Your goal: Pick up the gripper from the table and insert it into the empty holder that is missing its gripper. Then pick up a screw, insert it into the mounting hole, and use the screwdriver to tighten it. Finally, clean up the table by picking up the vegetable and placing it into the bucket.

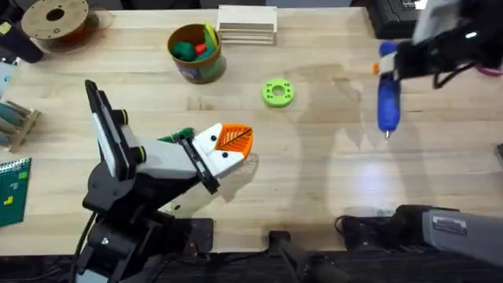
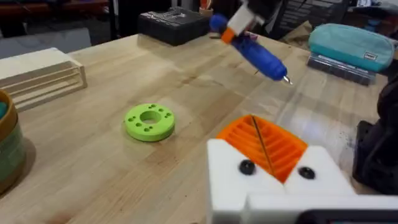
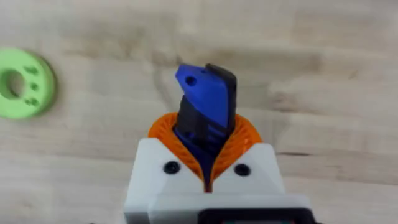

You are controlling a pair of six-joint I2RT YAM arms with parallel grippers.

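My left gripper (image 1: 234,141) rests low on the pale wooden table (image 1: 314,181), its 2 orange pads pressed together on nothing. Just beyond it lies a lime-green ring disc (image 1: 277,93). Farther back stands the bucket (image 1: 196,53), olive-sided with an orange-brown rim, holding green and red pieces; a stack of pale wooden slats (image 1: 247,23) sits beside it. My right gripper (image 3: 207,163) clamps the blue screwdriver (image 1: 388,94) above the table's right side, bit toward me.
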